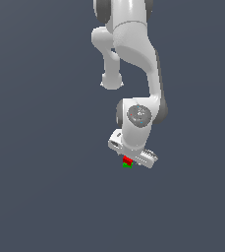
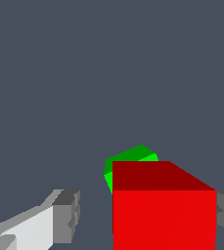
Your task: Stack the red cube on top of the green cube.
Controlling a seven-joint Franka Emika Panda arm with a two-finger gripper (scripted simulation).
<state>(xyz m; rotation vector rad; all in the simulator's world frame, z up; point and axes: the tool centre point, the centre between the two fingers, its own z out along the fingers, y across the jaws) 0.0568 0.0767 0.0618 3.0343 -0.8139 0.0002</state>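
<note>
Pincer (image 2: pixel 145 215): its two fingers stand to either side of the red cube; one finger (image 2: pixel 64 216) shows a clear gap to the cube's near face, the other touches or nearly touches the opposite side at the picture's edge. I cannot tell for sure whether it grips the cube or has let go; it reads as slightly parted.

Red cube (image 2: pixel 164 215): between the fingers, close under the wrist camera, upright, its top face brighter than its far side.

Green cube (image 2: pixel 131 160): just beyond and below the red cube, mostly hidden by it; only a top corner and a sliver of side show past the red edge. It looks turned a little relative to the red cube.

Stack, from outside: in the exterior view the red cube (image 1: pixel 126 160) sits directly over the green cube (image 1: pixel 127 166) under the pincer (image 1: pixel 128 158), apparently touching.

Bench (image 2: pixel 84 73): plain dark surface past both cubes, nothing else on it.

Step in hand: by my reading, the release on top of the green cube.

How to do it well: open both fingers evenly so neither drags the red cube sideways; the green corner peeking out suggests an offset, so little margin. Lift straight up, no sideways sweep, until the fingertips clear the top face.

Risk: a nudge could tip the red cube off.
</note>
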